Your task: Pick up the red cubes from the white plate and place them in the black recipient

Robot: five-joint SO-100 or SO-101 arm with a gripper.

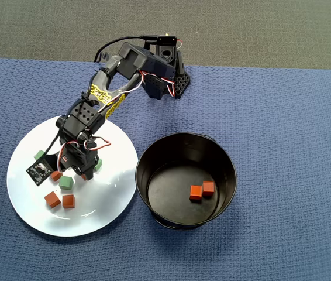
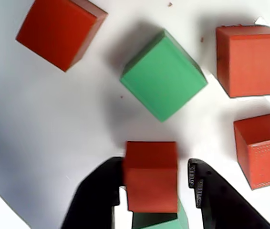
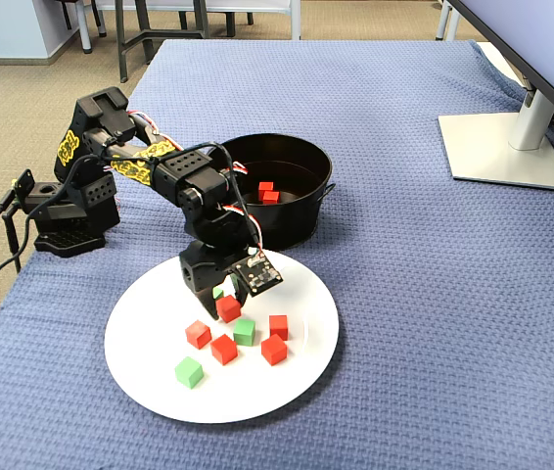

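Several red cubes [image 3: 223, 349] lie on the white plate [image 3: 287, 392], and four of them show in the wrist view [image 2: 252, 59]. Two more red cubes [image 1: 196, 192] rest in the black recipient [image 1: 230, 170], right of the plate in the overhead view. My gripper [image 2: 154, 167] is low over the plate, its jaws either side of one red cube [image 2: 151, 186]. The left finger touches that cube; a narrow gap separates it from the right finger [image 2: 206, 191]. In the fixed view this cube [image 3: 228, 308] sits at the gripper's tip. The arm hides part of the plate from overhead.
Green cubes share the plate: one [image 2: 163, 74] just ahead of the jaws, one [image 2: 161, 222] beside the gripped-side cube, another [image 3: 189, 372] near the plate's front. The arm's base [image 3: 62, 220] stands at the cloth's edge. A monitor stand [image 3: 502, 147] occupies the far right.
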